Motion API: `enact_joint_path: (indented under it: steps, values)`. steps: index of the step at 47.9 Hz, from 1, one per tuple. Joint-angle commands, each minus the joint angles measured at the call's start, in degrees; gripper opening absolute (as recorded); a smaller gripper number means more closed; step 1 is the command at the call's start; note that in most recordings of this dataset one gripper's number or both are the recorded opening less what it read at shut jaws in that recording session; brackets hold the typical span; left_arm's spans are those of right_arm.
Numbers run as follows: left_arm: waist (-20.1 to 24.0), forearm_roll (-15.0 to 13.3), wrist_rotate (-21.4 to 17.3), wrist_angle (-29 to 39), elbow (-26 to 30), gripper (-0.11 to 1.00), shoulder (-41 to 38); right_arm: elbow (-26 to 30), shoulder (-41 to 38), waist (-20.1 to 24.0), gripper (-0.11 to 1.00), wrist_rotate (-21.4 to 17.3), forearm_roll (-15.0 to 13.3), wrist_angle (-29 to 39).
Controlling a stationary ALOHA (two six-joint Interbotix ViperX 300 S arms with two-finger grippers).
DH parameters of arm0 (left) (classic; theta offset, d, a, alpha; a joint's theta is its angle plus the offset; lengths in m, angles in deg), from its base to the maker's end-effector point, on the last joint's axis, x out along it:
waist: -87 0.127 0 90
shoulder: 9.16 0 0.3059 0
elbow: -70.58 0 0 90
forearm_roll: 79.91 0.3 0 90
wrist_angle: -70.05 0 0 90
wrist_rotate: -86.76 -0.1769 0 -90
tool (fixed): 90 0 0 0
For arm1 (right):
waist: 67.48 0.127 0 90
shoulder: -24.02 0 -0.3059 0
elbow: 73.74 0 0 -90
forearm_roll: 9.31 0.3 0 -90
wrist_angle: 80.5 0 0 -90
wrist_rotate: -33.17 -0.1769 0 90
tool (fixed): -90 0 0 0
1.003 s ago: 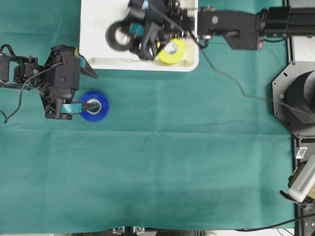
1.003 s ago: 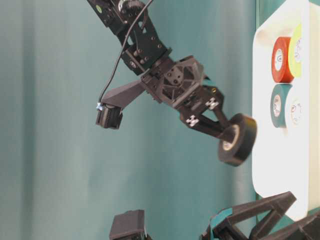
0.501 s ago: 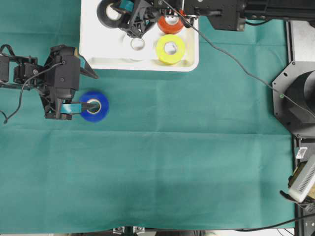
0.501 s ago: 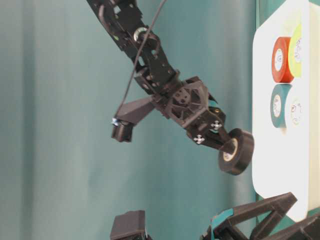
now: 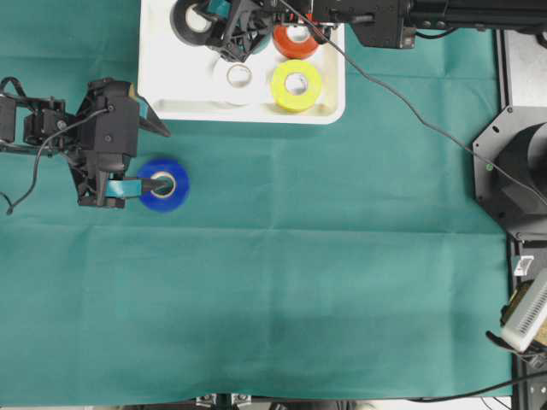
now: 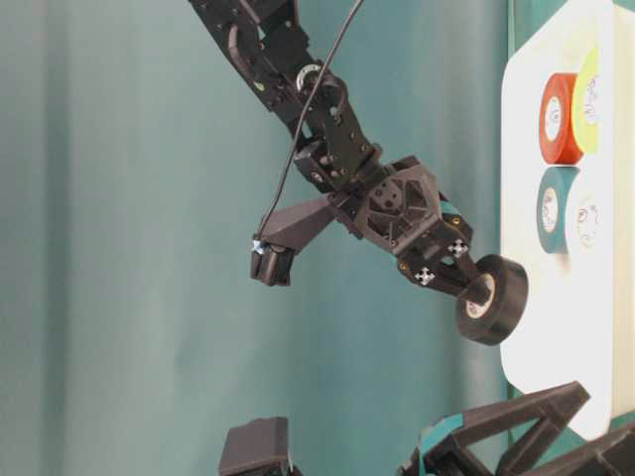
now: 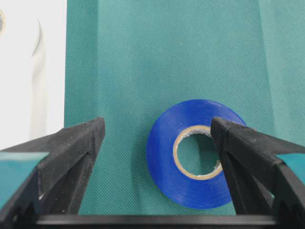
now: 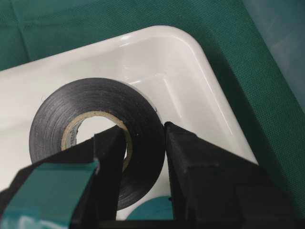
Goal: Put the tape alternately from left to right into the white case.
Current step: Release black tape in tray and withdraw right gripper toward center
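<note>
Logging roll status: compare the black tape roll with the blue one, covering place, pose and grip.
The black tape roll is clamped through its wall by the shut right hand and hangs over a corner of the white case; the blue tape roll lies on the green cloth outside the case. The black roll is only slightly tilted; the blue lies flat. The open left hand has one finger above the blue roll, not gripping. Both have pale cores.

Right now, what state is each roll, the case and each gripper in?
black tape: held above the case's corner
blue tape: flat on the cloth, outside the case
yellow tape: in the case
red-orange tape: in the case
white tape: in the case
white case: partly filled
right gripper: shut on the black tape
left gripper: open, one finger above the blue tape
</note>
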State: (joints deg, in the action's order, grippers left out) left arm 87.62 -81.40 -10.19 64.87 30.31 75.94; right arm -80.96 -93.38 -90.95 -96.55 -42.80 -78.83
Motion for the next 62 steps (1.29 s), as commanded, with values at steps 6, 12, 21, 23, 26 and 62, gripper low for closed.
enact_joint_path:
  steps: [6, 12, 21, 23, 26, 62]
  values:
    - [-0.18, -0.18, 0.0, -0.26, 0.53, 0.62, 0.88, 1.76, 2.29, -0.44, 0.24, -0.09, -0.18, -0.62]
    - [-0.18, -0.09, 0.09, -0.26, 0.53, 0.62, 0.88, 1.76, 2.29, -0.44, 0.25, -0.18, -0.18, -0.62]
    - [-0.18, -0.18, 0.09, -0.26, 0.53, 0.62, 0.88, 1.76, 2.37, -0.44, 0.59, -0.44, -0.18, -0.35]
    - [-0.18, -0.18, 0.09, -0.26, 0.53, 0.62, 0.88, 1.76, 2.46, -0.44, 0.68, -0.44, -0.18, -0.35]
    - [-0.18, -0.09, 0.09, -0.26, 0.53, 0.62, 0.88, 1.58, 2.72, -0.44, 0.69, -0.44, -0.09, -0.35]
    - [-0.18, -0.18, 0.09, -0.26, 0.62, 0.62, 1.14, -10.9, 14.5, 5.27, 0.69, -0.62, -0.18, -2.02]
